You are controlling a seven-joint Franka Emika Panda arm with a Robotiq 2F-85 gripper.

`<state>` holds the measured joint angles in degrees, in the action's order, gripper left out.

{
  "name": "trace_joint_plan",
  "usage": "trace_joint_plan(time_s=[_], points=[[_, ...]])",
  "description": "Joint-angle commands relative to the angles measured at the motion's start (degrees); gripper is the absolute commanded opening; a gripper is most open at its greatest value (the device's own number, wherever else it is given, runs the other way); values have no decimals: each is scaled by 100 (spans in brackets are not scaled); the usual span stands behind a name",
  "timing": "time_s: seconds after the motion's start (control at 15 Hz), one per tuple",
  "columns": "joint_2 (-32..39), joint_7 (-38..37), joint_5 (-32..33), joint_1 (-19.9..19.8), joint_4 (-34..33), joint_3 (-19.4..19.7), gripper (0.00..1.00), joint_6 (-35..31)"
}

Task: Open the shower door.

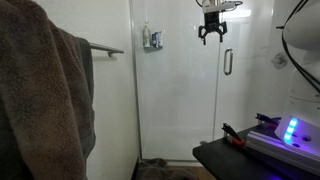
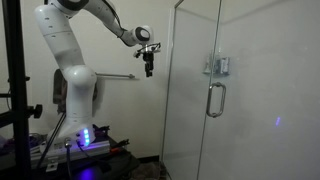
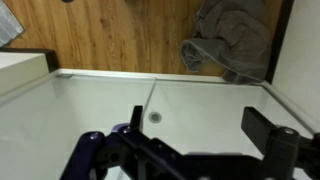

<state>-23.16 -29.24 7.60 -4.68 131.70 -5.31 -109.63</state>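
Observation:
The shower door (image 1: 250, 100) is a tall clear glass panel and looks closed; it also shows in the other exterior view (image 2: 195, 125). Its chrome loop handle (image 1: 227, 62) (image 2: 214, 98) sits near the panel's edge. My gripper (image 1: 211, 38) (image 2: 148, 68) hangs high in front of the glass, fingers pointing down, open and empty. It is above the handle's height, off to one side, and touches nothing. The wrist view shows both dark fingers (image 3: 200, 125) spread apart over the white shower floor with its drain (image 3: 155, 117).
A brown towel (image 1: 45, 95) hangs close to the camera. A chrome towel bar (image 1: 105, 47) (image 2: 120, 76) is on the white wall. A caddy (image 1: 152, 38) hangs inside the shower. A crumpled towel (image 3: 230, 40) lies on the wood floor. The robot base has a blue light (image 1: 292, 128).

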Motion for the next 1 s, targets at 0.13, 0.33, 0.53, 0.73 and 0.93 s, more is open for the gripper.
trace_joint_plan(time_s=[0.13, 0.33, 0.53, 0.73, 0.93], points=[[-200, -884, 1337, -941, 1246, 469, 100, -708], [-164, -713, 721, -914, 1105, 908, 100, -420], [-76, -784, 858, -1007, 1074, 856, 100, -459], [-49, -1054, 1901, -1141, 1373, 675, 100, -1481], [248, -1973, 3364, -1638, 1526, 784, 100, -2496]])
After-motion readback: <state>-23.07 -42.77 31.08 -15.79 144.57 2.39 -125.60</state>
